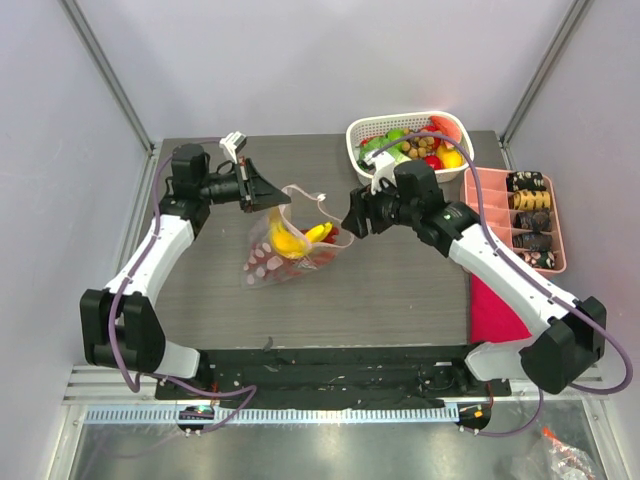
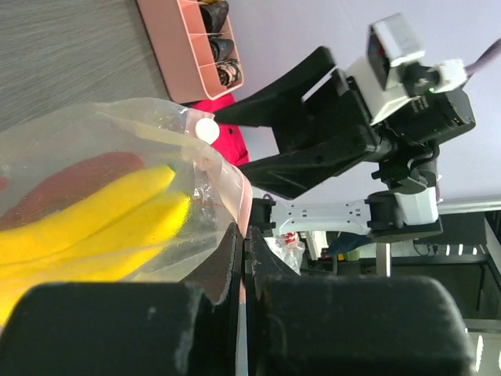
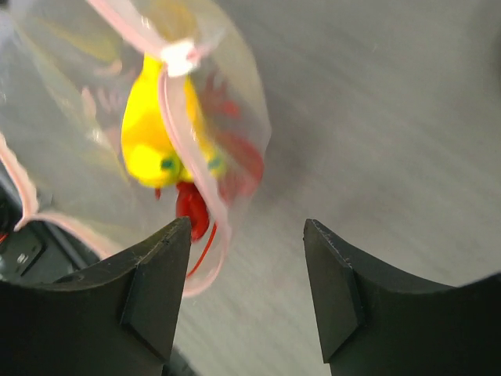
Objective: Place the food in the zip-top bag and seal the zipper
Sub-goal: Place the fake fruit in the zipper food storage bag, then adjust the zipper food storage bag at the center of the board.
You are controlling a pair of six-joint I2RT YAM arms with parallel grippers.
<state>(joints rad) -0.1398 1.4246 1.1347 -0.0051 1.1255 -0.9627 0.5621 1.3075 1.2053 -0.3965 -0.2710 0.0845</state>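
The clear zip-top bag [image 1: 283, 250] hangs over the table centre with its mouth open toward the right. My left gripper [image 1: 278, 195] is shut on the bag's pinkish zipper strip [image 2: 245, 200] and holds it up. Inside lie yellow bananas [image 2: 94, 223] and a red chilli [image 2: 74, 178]. In the right wrist view the bananas [image 3: 153, 137] and a red piece [image 3: 190, 207] show through the plastic. My right gripper [image 1: 347, 220] stands open just right of the bag mouth with nothing between its fingers [image 3: 160, 262]. More food [image 1: 420, 148] fills the white basket [image 1: 400, 121].
A pink compartment tray [image 1: 482, 215] with dark brown items runs along the right edge. A red flat piece [image 1: 488, 312] lies in front of it. The basket stands at the back right, close behind my right arm.
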